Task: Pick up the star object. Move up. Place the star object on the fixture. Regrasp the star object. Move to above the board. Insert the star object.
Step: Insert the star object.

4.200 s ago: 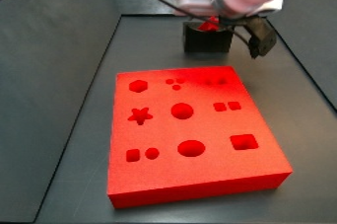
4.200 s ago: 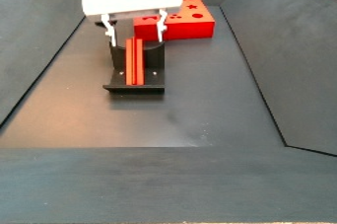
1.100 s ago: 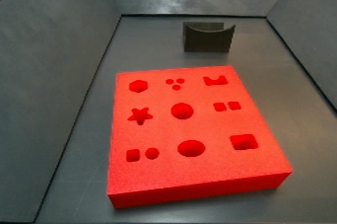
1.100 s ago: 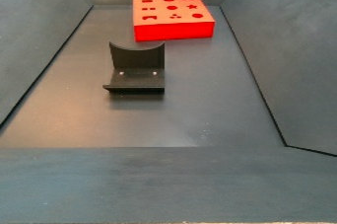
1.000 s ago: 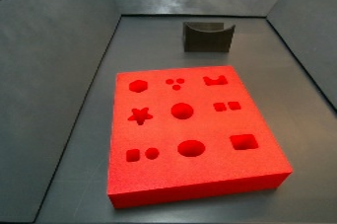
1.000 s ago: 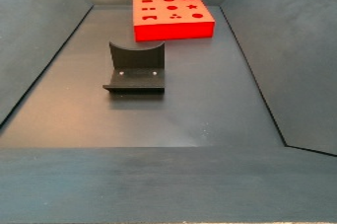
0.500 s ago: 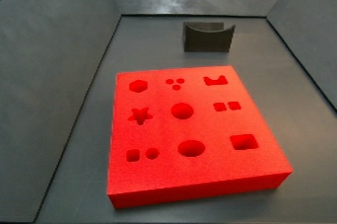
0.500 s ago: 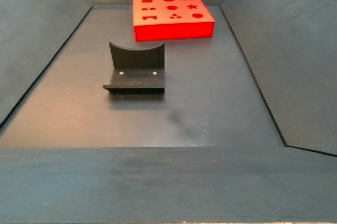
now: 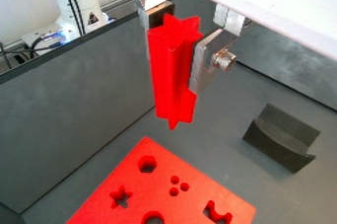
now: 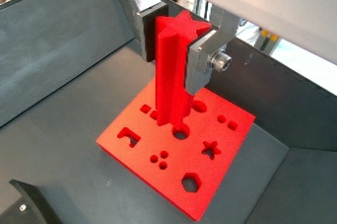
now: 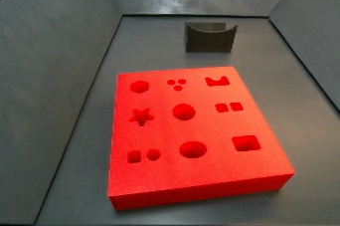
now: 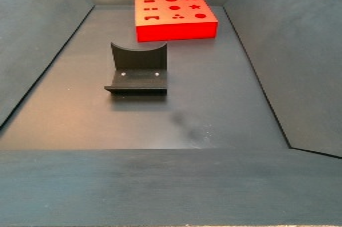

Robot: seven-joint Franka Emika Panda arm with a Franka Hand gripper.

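My gripper (image 9: 178,50) is shut on the star object (image 9: 174,70), a long red star-section bar that hangs upright between the silver fingers. Both wrist views show it held high above the red board (image 9: 198,174), and it also shows in a wrist view (image 10: 171,80) with its lower end over the board (image 10: 129,131). The star hole (image 11: 141,117) lies on the board's left side in a side view. The gripper and the star object are out of view in both side views.
The dark fixture (image 11: 208,36) stands empty behind the board (image 11: 200,178) in a side view, and in front of the board (image 12: 174,34) in a side view (image 12: 136,69). Sloped dark walls close in the floor on both sides.
Since 4.2 s ago the gripper and the star object have left the fixture and gone up out of both side views. Over the last second the side views are unchanged.
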